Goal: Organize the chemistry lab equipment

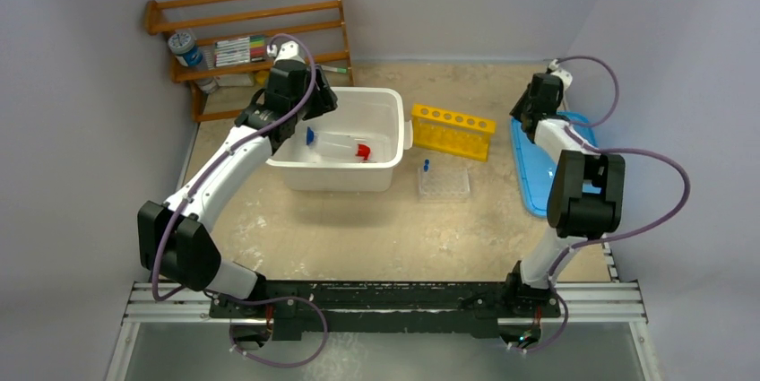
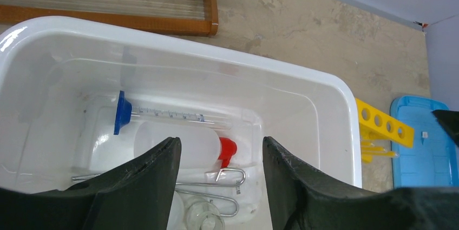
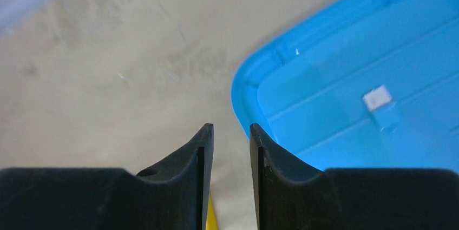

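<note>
Over the white tub [image 2: 325, 86], the left gripper [image 2: 221, 146] hangs with its jaws spread wide and empty. Straight below them lies the translucent squeeze bottle [image 2: 189, 140] on its side, its red cap [image 2: 228, 150] pointing toward the yellow rack [image 2: 381, 124]. Just behind the bottle rests the thin blue-ended tube [image 2: 162, 113], and in front of it lie the metal tongs [image 2: 216, 184], with the tiny clear glass jar [image 2: 203, 216] nearest the camera. All four sit on the tub floor. Far across the counter [image 3: 108, 78], the right gripper [image 3: 231, 130] has its jaws parted by a narrow gap with nothing between them. It hovers over bare counter just beside the rim of the blue lid [image 3: 352, 94].
</note>
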You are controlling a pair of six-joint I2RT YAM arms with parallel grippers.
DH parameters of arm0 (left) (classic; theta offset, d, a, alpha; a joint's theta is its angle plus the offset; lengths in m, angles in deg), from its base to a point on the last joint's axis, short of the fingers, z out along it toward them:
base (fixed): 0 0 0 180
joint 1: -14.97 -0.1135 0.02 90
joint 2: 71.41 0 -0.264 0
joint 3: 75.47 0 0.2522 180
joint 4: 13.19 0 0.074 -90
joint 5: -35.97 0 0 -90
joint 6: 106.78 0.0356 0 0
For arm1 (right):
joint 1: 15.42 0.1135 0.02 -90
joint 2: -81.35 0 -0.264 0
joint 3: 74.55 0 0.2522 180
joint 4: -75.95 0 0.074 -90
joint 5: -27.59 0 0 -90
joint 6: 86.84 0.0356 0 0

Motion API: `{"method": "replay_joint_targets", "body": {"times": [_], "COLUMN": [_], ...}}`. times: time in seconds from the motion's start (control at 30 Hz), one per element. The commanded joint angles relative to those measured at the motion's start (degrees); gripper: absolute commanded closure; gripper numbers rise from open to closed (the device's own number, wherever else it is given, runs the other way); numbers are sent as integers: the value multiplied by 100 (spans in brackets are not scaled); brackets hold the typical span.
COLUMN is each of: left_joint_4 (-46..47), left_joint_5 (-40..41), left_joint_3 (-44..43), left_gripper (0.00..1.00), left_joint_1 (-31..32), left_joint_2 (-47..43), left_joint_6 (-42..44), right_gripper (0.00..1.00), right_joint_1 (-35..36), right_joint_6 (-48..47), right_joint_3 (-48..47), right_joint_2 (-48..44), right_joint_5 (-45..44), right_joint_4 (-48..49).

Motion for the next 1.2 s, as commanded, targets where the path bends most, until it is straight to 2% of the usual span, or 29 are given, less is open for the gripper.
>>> {"method": "replay_joint_targets", "body": {"times": [0.0, 0.23, 0.43, 0.7, 0.77, 0.83, 1.0, 1.17], "left_joint_4": [235, 340, 288, 294, 303, 304, 296, 312], "left_joint_5": [-280, -677, -607, -550, -563, -567, -536, -553], "left_joint_3": [38, 79, 63, 116, 139, 141, 125, 133], "left_gripper": [43, 43, 43, 43, 43, 43, 43, 43], "left_joint_1": [-47, -54, -60, -61, -62, -62, -65, -61], "left_joint_2": [-100, -25, -96, -115, -92, -91, -91, -75], "left_joint_6": [11, -93, -35, -23, -30, -41, -23, -40], "right_gripper": [65, 60, 61, 70, 79, 99, 100, 100], "right_joint_1": [170, 159, 160, 155, 157, 159, 156, 160], "right_joint_6": [-107, -182, -162, -387, -380, -311, -242, -440], "right_joint_3": [327, 321, -68, -398, -392, -375, -332, -217], "right_joint_2": [243, 605, 964, 1447, 1476, 1430, 1091, 182], "right_joint_5": [-127, -110, -261, -737, -857, -995, -1469, -1965], "right_joint_4": [-244, -325, -703, -1031, -1051, -1054, -989, -730]}}
